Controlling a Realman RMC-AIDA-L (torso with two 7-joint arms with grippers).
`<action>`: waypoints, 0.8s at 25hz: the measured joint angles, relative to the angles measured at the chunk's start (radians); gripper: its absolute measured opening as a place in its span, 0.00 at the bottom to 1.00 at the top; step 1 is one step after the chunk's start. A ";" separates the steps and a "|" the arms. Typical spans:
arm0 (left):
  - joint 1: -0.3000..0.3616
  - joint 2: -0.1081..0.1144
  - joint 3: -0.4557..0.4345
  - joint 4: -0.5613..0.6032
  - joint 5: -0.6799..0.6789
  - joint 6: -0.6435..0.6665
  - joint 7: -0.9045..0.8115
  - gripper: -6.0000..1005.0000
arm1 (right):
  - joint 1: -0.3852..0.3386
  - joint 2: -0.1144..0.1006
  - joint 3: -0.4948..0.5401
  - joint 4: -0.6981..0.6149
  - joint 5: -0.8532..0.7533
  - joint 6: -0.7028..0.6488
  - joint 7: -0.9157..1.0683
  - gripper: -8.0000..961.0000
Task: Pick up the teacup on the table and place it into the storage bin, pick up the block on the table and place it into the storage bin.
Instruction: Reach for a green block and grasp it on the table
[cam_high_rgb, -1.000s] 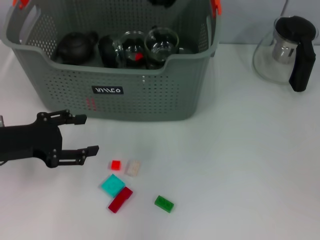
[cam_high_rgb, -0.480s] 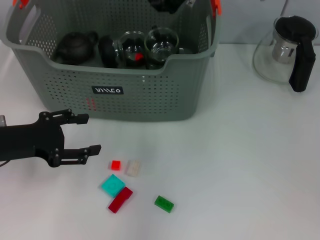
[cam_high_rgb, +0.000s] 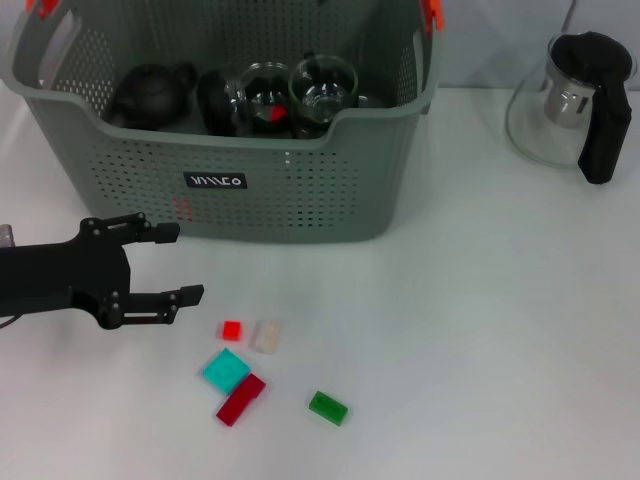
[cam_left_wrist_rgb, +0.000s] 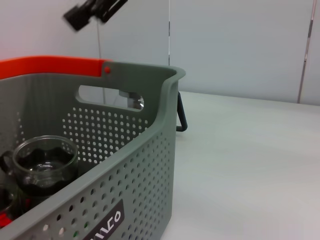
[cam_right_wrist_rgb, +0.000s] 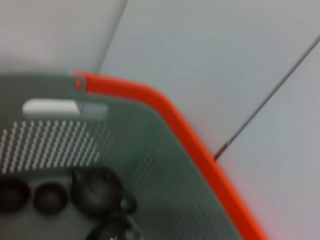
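The grey-green storage bin (cam_high_rgb: 300, 190) stands at the back left; it also shows in the left wrist view (cam_left_wrist_rgb: 155, 145) and the right wrist view (cam_right_wrist_rgb: 165, 165). Glass teacups (cam_high_rgb: 322, 85) and a dark teapot (cam_high_rgb: 150, 95) lie inside it. No teacup shows on the table. Several small blocks lie in front of the bin: red (cam_high_rgb: 231, 329), beige (cam_high_rgb: 266, 336), teal (cam_high_rgb: 225, 371), dark red (cam_high_rgb: 241, 399) and green (cam_high_rgb: 328, 407). My left gripper (cam_high_rgb: 178, 263) is open and empty, low over the table, just left of the red block. My right gripper (cam_left_wrist_rgb: 95, 11) shows far off, high over the bin.
A glass teapot with a black handle (cam_high_rgb: 575, 105) stands at the back right. The bin's orange handle clips (cam_high_rgb: 431, 12) sit on its top rim. White table stretches to the right of the blocks.
My left gripper has crept slightly right toward the red block. The dark shape of the right arm at the top edge of the head view has gone out of that view.
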 joint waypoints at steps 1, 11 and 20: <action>0.000 0.000 0.000 0.000 0.000 0.000 0.000 0.83 | -0.024 0.001 0.000 -0.060 0.014 -0.030 0.006 0.82; 0.004 0.005 0.001 0.002 0.000 0.008 0.003 0.83 | -0.171 0.000 -0.024 -0.409 0.145 -0.522 0.137 0.97; 0.007 0.005 0.001 0.005 0.002 0.011 0.004 0.83 | -0.183 0.004 -0.159 -0.380 0.235 -0.728 0.281 0.97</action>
